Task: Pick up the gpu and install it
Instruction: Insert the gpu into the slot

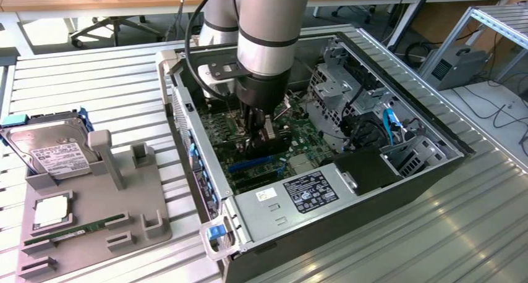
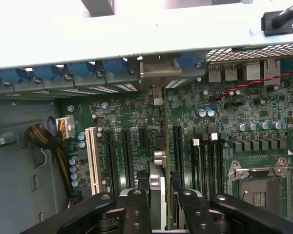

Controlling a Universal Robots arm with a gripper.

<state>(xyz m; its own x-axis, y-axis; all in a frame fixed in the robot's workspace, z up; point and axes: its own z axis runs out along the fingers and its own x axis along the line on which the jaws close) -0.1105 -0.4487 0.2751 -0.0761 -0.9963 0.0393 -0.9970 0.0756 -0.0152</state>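
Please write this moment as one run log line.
gripper: shut on gpu | gpu: edge-on above motherboard slots | place: inside computer case

One computer case [image 1: 429, 172], one gpu [image 2: 158, 146], one hard drive [image 1: 54, 150], one RAM stick [image 1: 74, 231], one gripper [image 2: 158, 209].

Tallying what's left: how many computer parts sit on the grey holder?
3 on the grey holder: the hard drive at the far end, the square chip in the middle, the green RAM stick nearer the camera. None seems hidden.
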